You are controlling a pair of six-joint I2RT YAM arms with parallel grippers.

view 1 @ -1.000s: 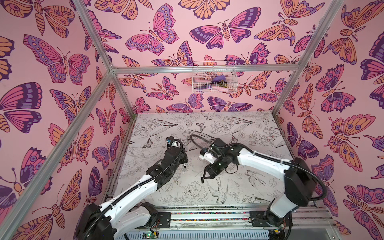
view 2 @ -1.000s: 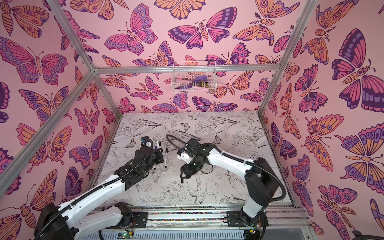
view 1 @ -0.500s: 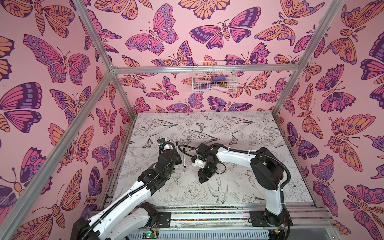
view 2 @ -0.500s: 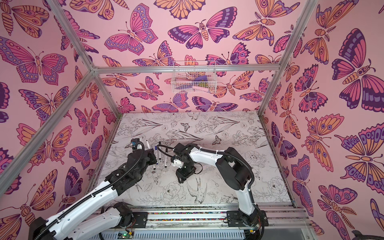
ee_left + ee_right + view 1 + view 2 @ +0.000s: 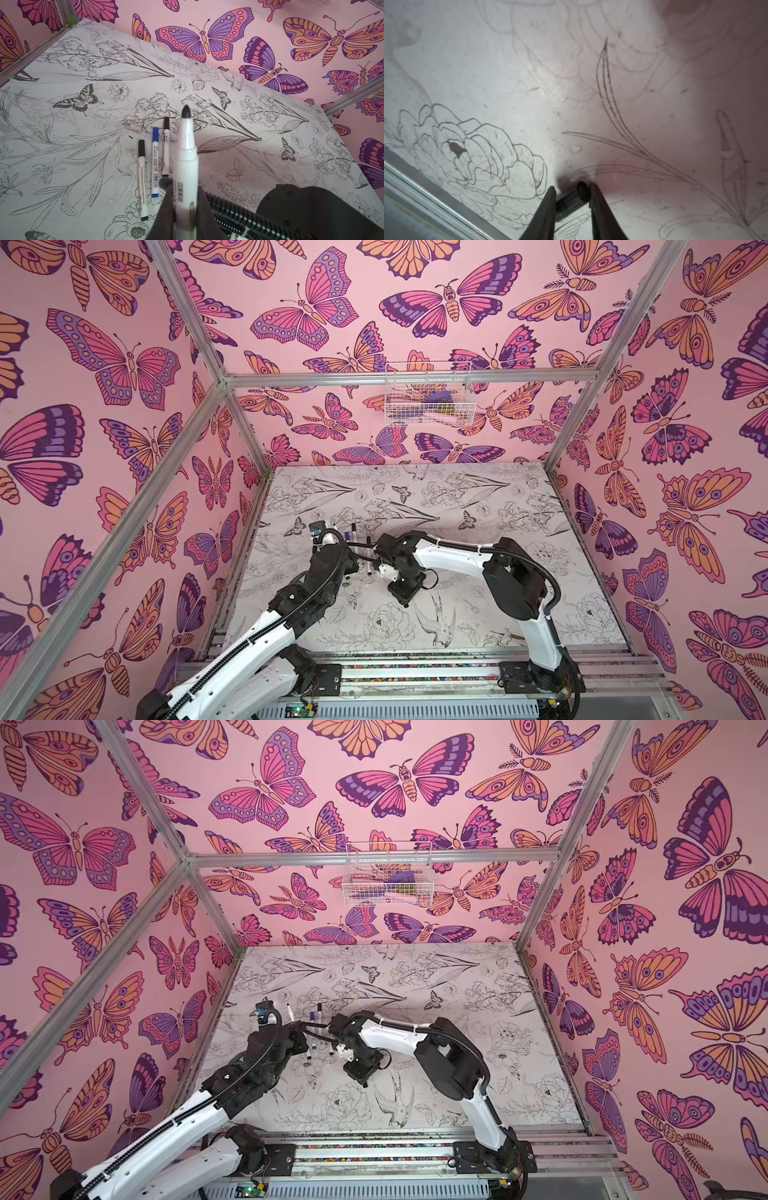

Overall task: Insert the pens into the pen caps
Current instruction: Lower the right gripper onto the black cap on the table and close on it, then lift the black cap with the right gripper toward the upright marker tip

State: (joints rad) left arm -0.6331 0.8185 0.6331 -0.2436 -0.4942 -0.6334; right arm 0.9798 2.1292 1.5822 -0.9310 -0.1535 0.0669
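Observation:
My left gripper [image 5: 185, 192] is shut on a white pen [image 5: 187, 158], uncapped, its black tip pointing away from the jaws. In both top views that gripper [image 5: 338, 541] [image 5: 291, 1025] hangs over the table's left middle. Three capped pens lie side by side on the table beyond it: one with a black cap [image 5: 141, 164], one with a blue cap [image 5: 155, 158], another black one [image 5: 166, 145]. My right gripper [image 5: 572, 194] points down at the table [image 5: 404, 602], and its fingers touch both ends of a black pen cap [image 5: 571, 200] lying at a slant. That cap is hidden in both top views.
The right arm's black ribbed cable [image 5: 239, 214] runs close beside the left gripper. The table's front aluminium rail [image 5: 425, 193] lies near the right gripper. A white wire basket [image 5: 428, 400] hangs on the back wall.
Both arms have shifted to the left. The right gripper came down to the table and its jaws narrowed onto the black cap. The left gripper kept its hold on the pen.

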